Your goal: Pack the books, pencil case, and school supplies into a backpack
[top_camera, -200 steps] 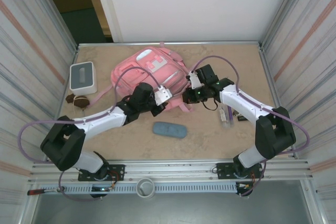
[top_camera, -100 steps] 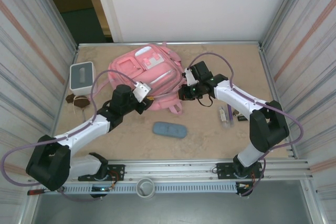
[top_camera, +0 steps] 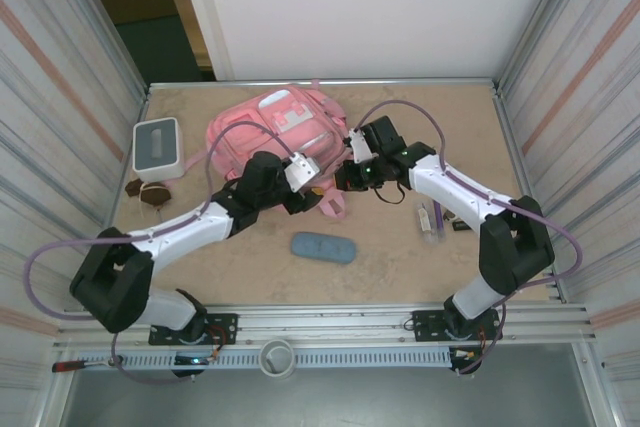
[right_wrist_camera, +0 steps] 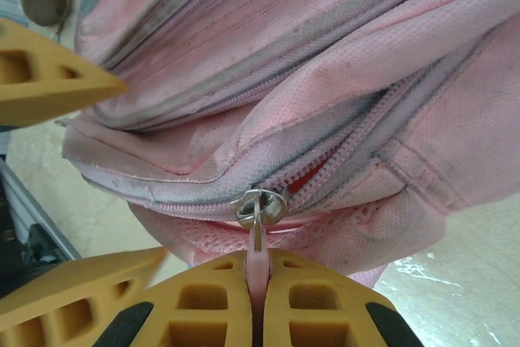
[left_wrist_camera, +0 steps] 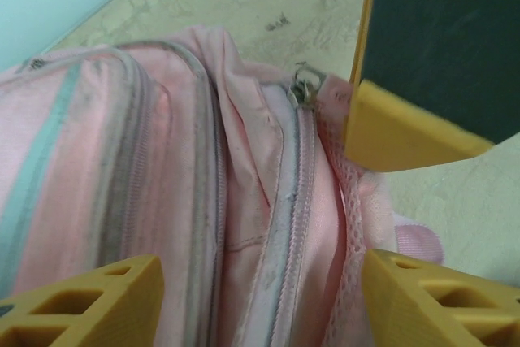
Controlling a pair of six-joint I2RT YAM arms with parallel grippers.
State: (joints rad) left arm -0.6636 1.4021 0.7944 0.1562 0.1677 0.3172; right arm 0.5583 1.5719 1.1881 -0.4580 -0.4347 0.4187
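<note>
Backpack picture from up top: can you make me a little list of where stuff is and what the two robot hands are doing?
backpack: pink, lying at the far side of the table
right gripper: shut on the backpack's zipper pull
left gripper: open, right over the backpack's zips
pencil case: blue-grey, on the table in front of the backpack, not packed
school supplies: small slim bits on the table, right side
white box: left of the backpack

The left gripper [left_wrist_camera: 260,298] has been opened and brought back over the backpack [top_camera: 262,127], which has been dragged slightly left; the right gripper [right_wrist_camera: 258,267] has been shifted left.
</note>
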